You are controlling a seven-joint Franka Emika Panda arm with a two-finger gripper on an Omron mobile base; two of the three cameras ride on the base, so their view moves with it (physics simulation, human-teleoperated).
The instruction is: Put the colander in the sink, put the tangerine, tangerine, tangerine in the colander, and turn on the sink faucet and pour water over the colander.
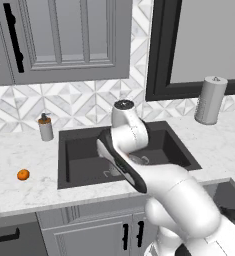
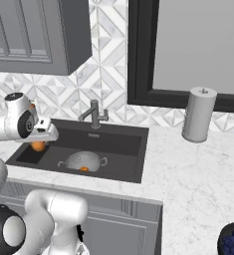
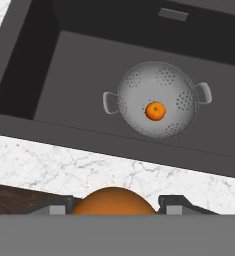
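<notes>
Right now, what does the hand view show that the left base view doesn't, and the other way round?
Hand view: the colander on the sink floor with one tangerine in it, and a second tangerine clamped in the end effector. Left base view: a third tangerine on the counter, the soap bottle and the paper towel roll. Both: the dark sink.

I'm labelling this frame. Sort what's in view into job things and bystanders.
Job things:
colander in the sink
tangerine inside the colander
tangerine held in the tool
tangerine on the counter
sink faucet

Bystanders:
soap bottle
paper towel roll
bowl of blue fruit
</notes>
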